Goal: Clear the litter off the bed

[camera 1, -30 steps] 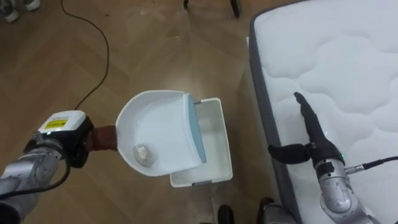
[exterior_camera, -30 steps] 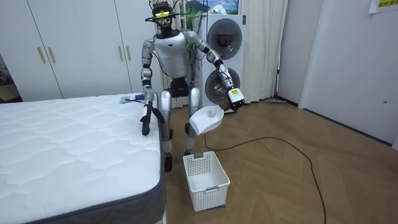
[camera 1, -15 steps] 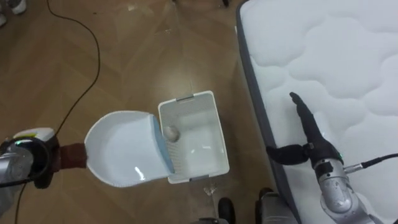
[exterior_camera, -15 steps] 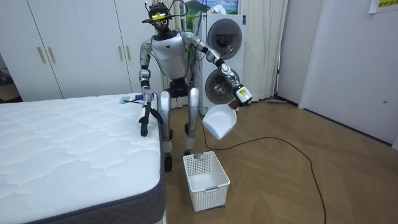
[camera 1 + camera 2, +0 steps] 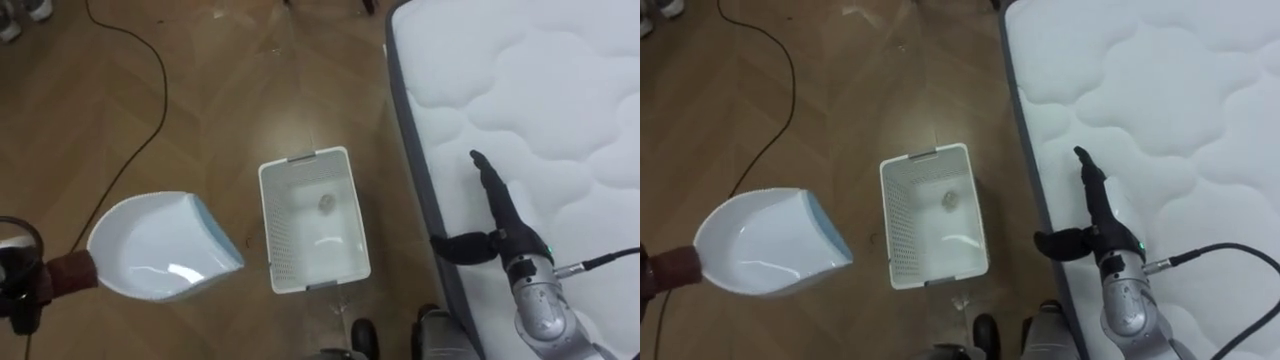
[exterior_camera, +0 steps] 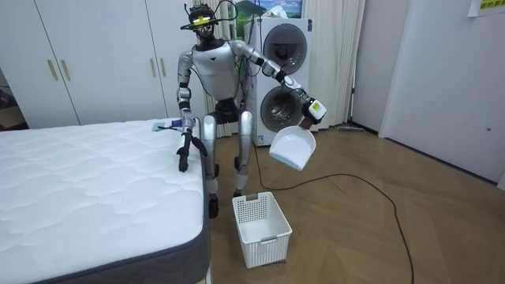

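My left hand is curled round the brown handle of a white dustpan, which hangs empty and tilted over the floor, left of the basket. A white mesh basket stands on the wood floor beside the bed. A small crumpled ball lies on its bottom. My black right hand rests on the mattress near its edge, fingers straight and thumb spread, holding nothing. In the room view I stand upright at the bed's corner with the dustpan raised out to the side of the basket.
The mattress's grey side runs close along the basket's right. White wardrobes and stacked washing machines stand behind me. A small blue thing lies on the bed's far corner. Open wood floor lies to my left.
The dustpan has swung from over the basket out to my left and higher. The crumpled ball left the pan and now lies in the basket. My right hand stayed put.
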Robot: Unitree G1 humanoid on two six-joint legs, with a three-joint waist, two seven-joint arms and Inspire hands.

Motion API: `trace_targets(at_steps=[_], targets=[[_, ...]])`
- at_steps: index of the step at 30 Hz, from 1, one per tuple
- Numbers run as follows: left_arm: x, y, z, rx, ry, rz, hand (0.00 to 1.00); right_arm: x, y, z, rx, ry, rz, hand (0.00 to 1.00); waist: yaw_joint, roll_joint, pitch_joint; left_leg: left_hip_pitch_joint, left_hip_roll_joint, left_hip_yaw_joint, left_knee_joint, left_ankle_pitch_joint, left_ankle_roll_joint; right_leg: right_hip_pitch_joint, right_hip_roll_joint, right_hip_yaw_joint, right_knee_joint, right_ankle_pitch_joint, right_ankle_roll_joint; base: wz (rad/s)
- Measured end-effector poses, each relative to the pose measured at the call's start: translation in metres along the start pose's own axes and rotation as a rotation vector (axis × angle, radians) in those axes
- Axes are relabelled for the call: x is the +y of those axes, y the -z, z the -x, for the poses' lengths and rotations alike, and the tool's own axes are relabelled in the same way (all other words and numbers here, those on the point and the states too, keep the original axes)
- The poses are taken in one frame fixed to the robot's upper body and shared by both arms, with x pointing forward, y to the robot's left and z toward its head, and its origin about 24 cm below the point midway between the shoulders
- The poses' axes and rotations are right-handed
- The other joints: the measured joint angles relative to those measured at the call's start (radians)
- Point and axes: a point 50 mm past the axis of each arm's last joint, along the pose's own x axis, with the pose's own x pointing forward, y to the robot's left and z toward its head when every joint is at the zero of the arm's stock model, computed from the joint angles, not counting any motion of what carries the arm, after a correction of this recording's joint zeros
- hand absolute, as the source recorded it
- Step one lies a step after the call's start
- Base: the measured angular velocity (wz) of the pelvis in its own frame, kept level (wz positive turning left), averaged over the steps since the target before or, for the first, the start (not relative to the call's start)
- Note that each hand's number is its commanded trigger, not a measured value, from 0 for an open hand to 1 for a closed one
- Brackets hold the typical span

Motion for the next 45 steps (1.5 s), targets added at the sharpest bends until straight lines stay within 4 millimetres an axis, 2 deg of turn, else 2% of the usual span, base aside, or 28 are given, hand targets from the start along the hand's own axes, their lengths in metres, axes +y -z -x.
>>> trace_targets(at_steps=[6, 13, 15, 19, 22, 25, 27, 28, 29, 30, 32, 33, 34, 37, 38, 40, 42, 43, 44, 45], targets=[[0.009, 0.017, 0.003, 0.053, -0.011, 0.011, 1.00, 0.001, 0.001, 0.004, 0.008, -0.003, -0.006, 0.00, 0.000, 0.001, -0.0014, 0.000, 0.000, 0.000, 0.002, 0.000, 0.000, 0.000, 0.002, 0.005, 0.001, 0.000, 0.000, 0.00], [0.018, 0.010, 0.005, 0.026, -0.123, 0.011, 1.00, 0.001, 0.006, 0.008, 0.034, 0.031, -0.039, 0.00, -0.003, 0.005, -0.0013, 0.013, 0.000, -0.018, 0.010, 0.000, 0.000, 0.030, 0.003, -0.012, -0.011, 0.000, 0.000, 0.07], [0.027, -0.001, 0.007, -0.034, -0.201, 0.007, 1.00, 0.001, 0.010, 0.012, 0.048, 0.042, -0.043, 0.00, -0.002, 0.005, -0.0015, 0.027, 0.000, -0.033, 0.009, 0.000, -0.001, 0.054, 0.004, -0.025, -0.023, 0.000, 0.000, 0.16], [0.038, -0.024, 0.014, -0.163, -0.299, 0.001, 1.00, 0.001, 0.012, 0.015, 0.035, 0.047, -0.056, 0.00, 0.008, 0.003, -0.0006, 0.060, 0.002, -0.036, -0.004, 0.000, -0.001, 0.088, 0.009, -0.024, -0.040, 0.001, 0.001, 0.01], [0.055, -0.047, 0.028, -0.319, -0.450, 0.050, 1.00, -0.002, 0.014, 0.016, 0.024, 0.067, -0.061, 0.00, 0.019, -0.005, -0.0004, 0.067, 0.003, -0.037, -0.010, 0.000, -0.001, 0.093, 0.010, -0.018, -0.043, 0.001, 0.001, -0.03], [0.048, -0.059, 0.038, -0.456, -0.515, 0.128, 1.00, -0.002, 0.017, 0.020, 0.032, 0.067, -0.078, 0.00, 0.026, -0.022, -0.0036, 0.126, 0.020, -0.022, -0.041, 0.000, -0.002, 0.147, 0.026, -0.005, -0.086, 0.010, -0.001, -0.24], [0.040, -0.067, 0.049, -0.558, -0.588, 0.206, 1.00, -0.007, 0.023, 0.026, 0.044, 0.096, -0.102, 0.00, 0.032, -0.034, -0.0086, 0.180, 0.041, -0.013, -0.078, -0.002, -0.005, 0.205, 0.052, 0.007, -0.153, 0.032, -0.003, -0.33], [0.038, -0.071, 0.052, -0.585, -0.606, 0.230, 1.00, -0.009, 0.026, 0.029, 0.054, 0.110, -0.106, 0.00, 0.043, -0.037, -0.0108, 0.195, 0.049, -0.005, -0.085, -0.004, -0.007, 0.219, 0.061, 0.014, -0.168, 0.039, -0.004, -0.54], [0.036, -0.076, 0.059, -0.636, -0.647, 0.268, 1.00, -0.012, 0.030, 0.032, 0.069, 0.130, -0.107, 0.00, 0.075, -0.053, -0.0192, 0.218, 0.060, 0.014, -0.100, -0.008, -0.009, 0.236, 0.076, 0.036, -0.189, 0.048, -0.005, -0.61], [0.035, -0.079, 0.066, -0.683, -0.692, 0.315, 1.00, -0.016, 0.032, 0.034, 0.077, 0.153, -0.111, 0.00, 0.089, -0.061, -0.0223, 0.241, 0.070, 0.031, -0.111, -0.013, -0.008, 0.256, 0.089, 0.047, -0.207, 0.057, -0.006, -0.60], [0.036, -0.082, 0.078, -0.758, -0.772, 0.411, 1.00, -0.023, 0.035, 0.038, 0.074, 0.206, -0.119, 0.00, 0.102, -0.069, -0.0258, 0.281, 0.084, 0.052, -0.130, -0.020, -0.009, 0.294, 0.109, 0.071, -0.244, 0.068, -0.005, -0.49], [0.034, -0.082, 0.085, -0.798, -0.815, 0.505, 1.00, -0.024, 0.037, 0.040, 0.080, 0.226, -0.122, 0.00, 0.111, -0.078, -0.0307, 0.316, 0.093, 0.069, -0.150, -0.023, -0.010, 0.324, 0.117, 0.089, -0.267, 0.077, -0.004, -0.46], [0.035, -0.083, 0.089, -0.820, -0.834, 0.556, 1.00, -0.023, 0.038, 0.042, 0.084, 0.232, -0.123, 0.00, 0.111, -0.081, -0.0324, 0.332, 0.095, 0.074, -0.156, -0.025, -0.010, 0.340, 0.120, 0.094, -0.276, 0.077, -0.004, -0.45], [0.038, -0.092, 0.120, -0.955, -0.990, 0.774, 1.00, -0.018, 0.041, 0.053, 0.098, 0.240, -0.136, 0.00, 0.107, -0.117, -0.0410, 0.419, 0.105, 0.111, -0.204, -0.030, -0.010, 0.403, 0.132, 0.119, -0.305, 0.080, -0.003, -0.35], [0.038, -0.094, 0.126, -0.981, -1.010, 0.802, 1.00, -0.018, 0.042, 0.055, 0.101, 0.245, -0.139, 0.00, 0.111, -0.120, -0.0419, 0.433, 0.108, 0.120, -0.210, -0.032, -0.010, 0.410, 0.137, 0.131, -0.311, 0.083, -0.004, -0.49], [0.033, -0.096, 0.139, -1.034, -1.074, 0.889, 1.00, -0.020, 0.039, 0.060, 0.093, 0.272, -0.156, 0.00, 0.111, -0.125, -0.0405, 0.467, 0.120, 0.160, -0.216, -0.046, -0.009, 0.430, 0.152, 0.161, -0.323, 0.088, -0.002, -0.65], [0.028, -0.095, 0.151, -1.080, -1.137, 0.959, 1.00, -0.017, 0.033, 0.066, 0.058, 0.268, -0.171, 0.00, 0.118, -0.140, -0.0414, 0.504, 0.134, 0.231, -0.228, -0.061, -0.009, 0.434, 0.170, 0.195, -0.316, 0.093, -0.005, -0.92], [0.028, -0.094, 0.153, -1.086, -1.147, 0.965, 1.00, -0.016, 0.032, 0.068, 0.054, 0.265, -0.172, 0.00, 0.126, -0.144, -0.0431, 0.514, 0.138, 0.251, -0.236, -0.062, -0.010, 0.434, 0.173, 0.192, -0.315, 0.097, -0.008, -1.09], [0.027, -0.093, 0.157, -1.095, -1.165, 0.975, 1.00, -0.015, 0.034, 0.070, 0.060, 0.261, -0.170, 0.00, 0.135, -0.153, -0.0458, 0.539, 0.144, 0.296, -0.255, -0.063, -0.012, 0.437, 0.180, 0.181, -0.317, 0.107, -0.014, -1.10], [0.026, -0.091, 0.160, -1.095, -1.185, 0.988, 1.00, -0.016, 0.035, 0.072, 0.066, 0.264, -0.169, 0.00, 0.130, -0.157, -0.0454, 0.561, 0.147, 0.337, -0.269, -0.063, -0.012, 0.436, 0.181, 0.165, -0.320, 0.116, -0.019, -1.08]])
